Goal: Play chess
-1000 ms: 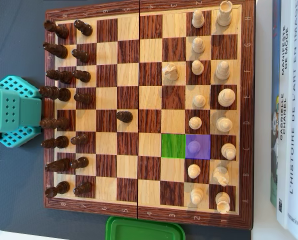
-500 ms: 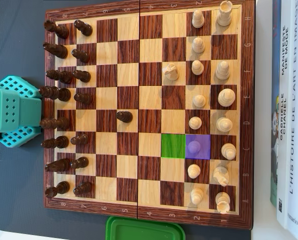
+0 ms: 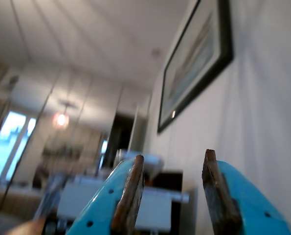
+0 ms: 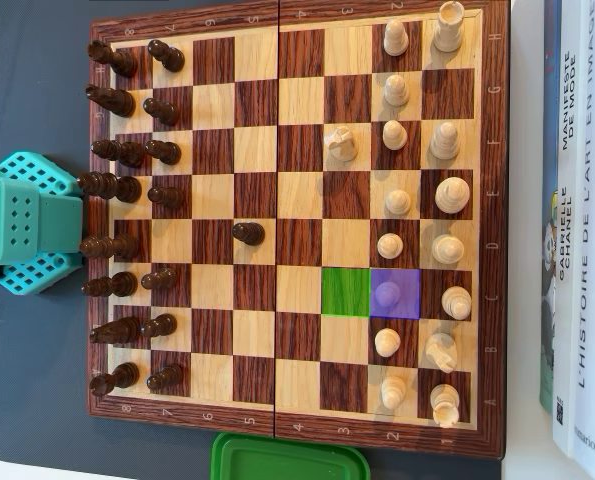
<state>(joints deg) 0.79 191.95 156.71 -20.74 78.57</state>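
Overhead view | pawn [image 4: 387, 292] on purple square [image 4: 409, 305], green square [image 4: 346, 292] beside it toward arm base [image 4: 27, 222] | pincer [image 3: 172, 191] parted, empty, aimed away from board [image 4: 297, 440].

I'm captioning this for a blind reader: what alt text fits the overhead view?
A wooden chessboard early in a game: dark pieces on the left, light on the right. One dark pawn and a light knight are advanced; a light pawn stands on a purple-tinted square beside a green square.
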